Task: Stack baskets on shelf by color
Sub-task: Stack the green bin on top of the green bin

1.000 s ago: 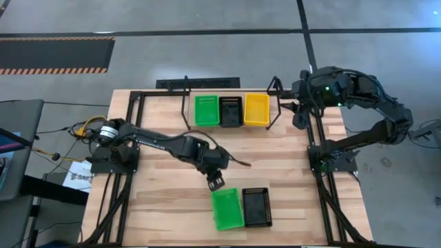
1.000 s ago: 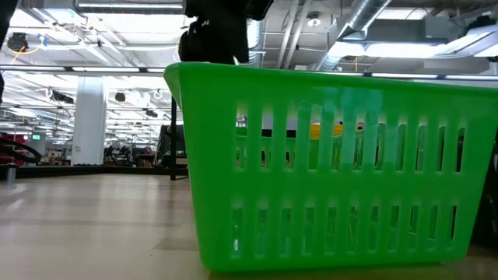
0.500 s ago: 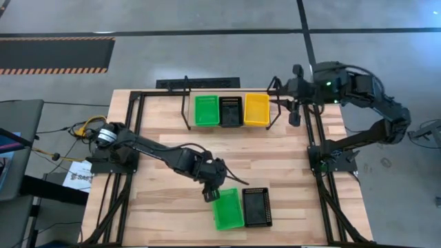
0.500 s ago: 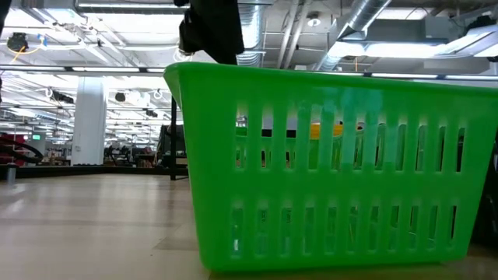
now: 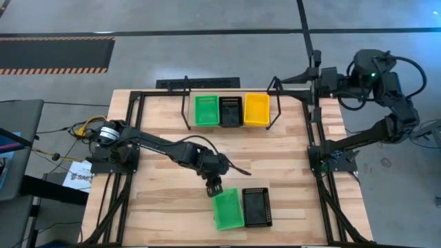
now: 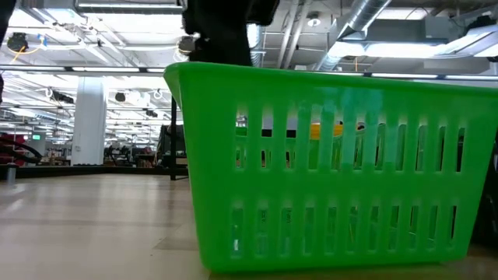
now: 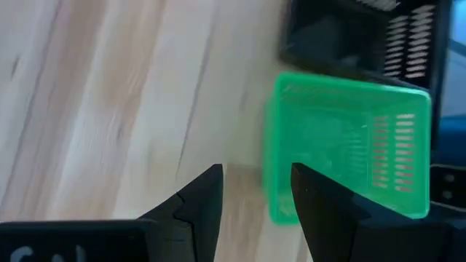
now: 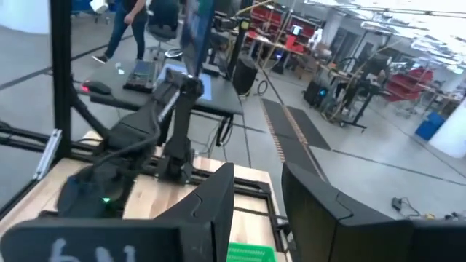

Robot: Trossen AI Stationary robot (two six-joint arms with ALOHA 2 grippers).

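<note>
The wooden tabletop [image 5: 165,207] carries the shelf [image 5: 231,93] at its far edge, and the sorting looks well along by my judgement: between the shelf's upright loop ends sit a green stack [image 5: 206,110], a black stack [image 5: 230,111] and a yellow stack [image 5: 256,109] side by side, though how many baskets each holds cannot be told from above. Two baskets are left, well clear of the shelf at the near edge: a loose green basket [image 5: 227,209] and, just beside it, a loose black basket [image 5: 256,207], both upright with slotted mesh walls and open tops. The left end effector [image 5: 213,187] hovers at the green basket's shelf-facing end, fingers parted and holding nothing, apparently lining up on the rim. The right end effector [image 5: 289,80] hangs beyond the shelf's yellow end, off the tabletop's edge, fingers apart and empty.
</note>
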